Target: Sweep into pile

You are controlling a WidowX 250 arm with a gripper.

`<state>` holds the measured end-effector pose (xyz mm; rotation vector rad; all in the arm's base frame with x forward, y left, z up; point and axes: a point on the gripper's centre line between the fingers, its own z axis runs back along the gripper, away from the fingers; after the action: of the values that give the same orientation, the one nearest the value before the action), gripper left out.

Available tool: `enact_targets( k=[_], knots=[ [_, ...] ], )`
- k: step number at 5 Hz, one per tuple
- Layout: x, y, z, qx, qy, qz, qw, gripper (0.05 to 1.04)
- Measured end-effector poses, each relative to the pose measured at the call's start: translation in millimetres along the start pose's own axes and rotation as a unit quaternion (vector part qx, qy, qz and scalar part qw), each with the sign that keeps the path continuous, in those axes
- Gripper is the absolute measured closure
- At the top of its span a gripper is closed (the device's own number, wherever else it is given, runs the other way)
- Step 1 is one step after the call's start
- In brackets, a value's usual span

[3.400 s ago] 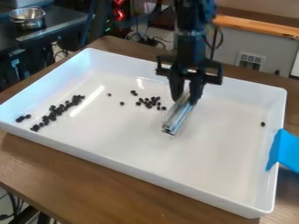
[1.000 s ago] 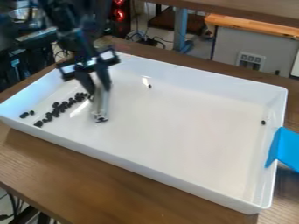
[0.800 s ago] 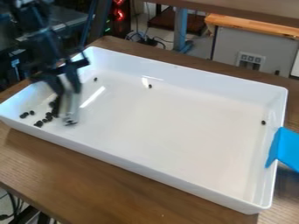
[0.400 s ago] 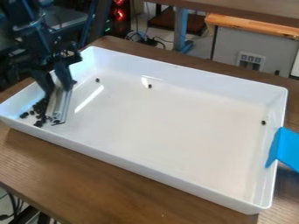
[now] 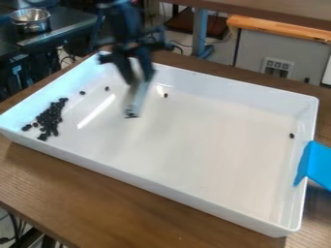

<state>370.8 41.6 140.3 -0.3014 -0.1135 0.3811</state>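
Jaws (image 5: 138, 77), mine: pinching metal bar (image 5: 132, 104). Risk: hurried next sweep, I scatter bead pile (image 5: 50, 117).

Brown wood-grained table (image 5: 116, 198), bearing a large, shallow, white rectangular tray (image 5: 207, 160) near its far-left corner, alongside the left and far edges. A bright blue, sheet-like piece (image 5: 319, 166) touches the tray's right wall.

The tray (image 5: 207, 194) looks like smooth, glossy white plastic on a counter (image 5: 116, 191) of satin-finished, grained wood, while the bowl (image 5: 30, 21) at the upper left of the frame seems shiny metal, as far as its blur allows.
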Motion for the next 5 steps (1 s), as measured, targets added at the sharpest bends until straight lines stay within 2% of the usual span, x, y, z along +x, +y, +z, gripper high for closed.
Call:
enact_targets(
  k=[1,3,4,5],
  knots=[
    [4.4,-55.7,-6.6,-0.007,0.01,-0.06,0.9981,0.742],
    [-13.2,-151.1,-21.8,-0.01,0.032,-0.09,0.9954,0.742],
    [-25.5,-176.8,-40.6,-0.001,0.049,-0.09,0.9948,0.743],
    [-33.2,-187.0,-60.7,0.025,0.06,-0.086,0.9941,0.743]
  ],
)
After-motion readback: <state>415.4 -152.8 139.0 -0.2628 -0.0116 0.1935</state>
